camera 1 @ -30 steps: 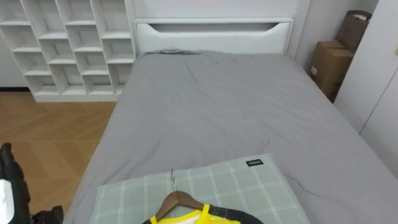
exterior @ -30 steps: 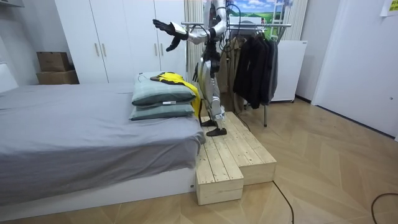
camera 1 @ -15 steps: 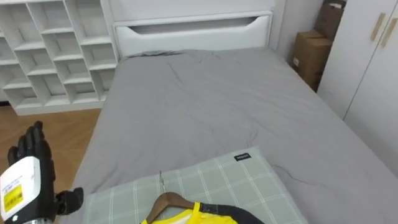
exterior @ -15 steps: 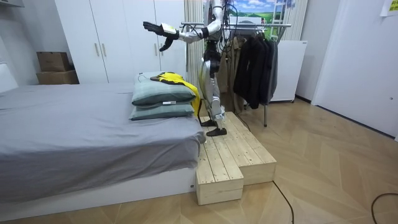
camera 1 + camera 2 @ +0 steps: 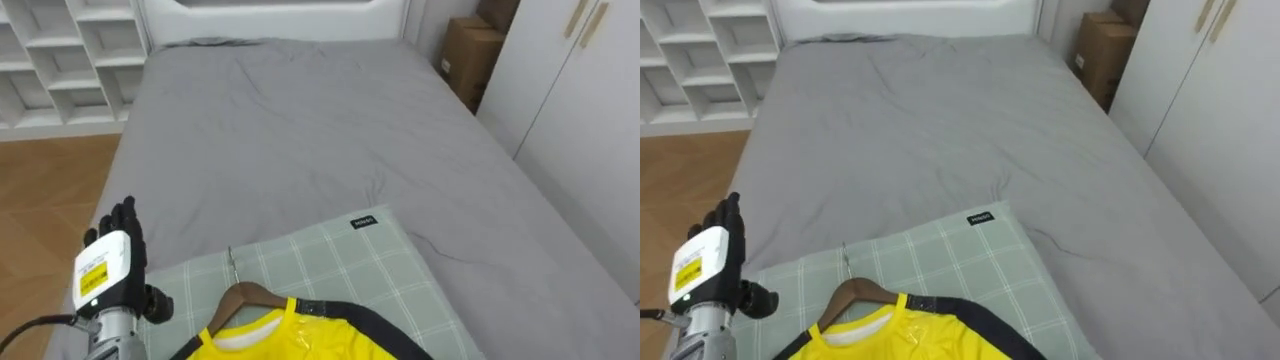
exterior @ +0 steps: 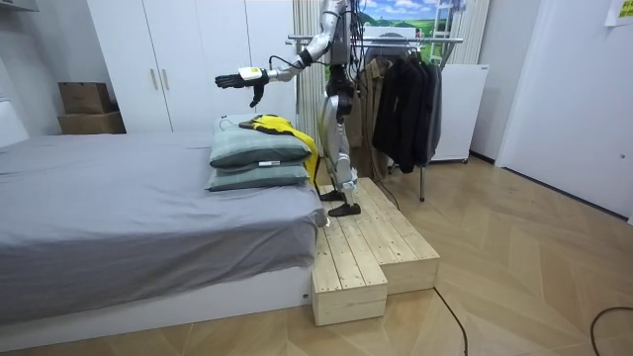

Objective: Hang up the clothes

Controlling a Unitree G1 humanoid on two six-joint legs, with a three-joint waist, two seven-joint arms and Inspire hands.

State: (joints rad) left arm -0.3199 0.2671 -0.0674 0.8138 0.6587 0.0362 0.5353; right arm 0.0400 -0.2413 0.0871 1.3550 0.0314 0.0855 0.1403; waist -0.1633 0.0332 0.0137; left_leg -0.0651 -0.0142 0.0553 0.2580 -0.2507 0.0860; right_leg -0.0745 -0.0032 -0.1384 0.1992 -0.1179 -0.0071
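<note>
Clothing here is a yellow top (image 5: 290,340) with dark trim, threaded on a wooden hanger (image 5: 245,297) whose metal hook points toward the head of the bed. It lies flat on a green checked pillow (image 5: 320,250), the upper of two stacked at the foot of the grey bed (image 5: 300,130). The left hand (image 5: 112,268) hovers just off the pillow's left edge, near the hanger but apart from it, back turned to the camera, fingers straight and holding nothing. Nothing lies between the hand and the hanger.

Beyond the bare grey sheet stand a white headboard (image 5: 270,6), white cubby shelves (image 5: 60,50) to the left, and a cardboard box (image 5: 470,55) beside white wardrobe doors (image 5: 590,100) to the right. In the room view the robot stands on a wooden platform (image 6: 371,252) at the bed's end, one arm stretched out over the pillows, with a clothes rack (image 6: 415,42) of dark garments (image 6: 406,99) behind it.
</note>
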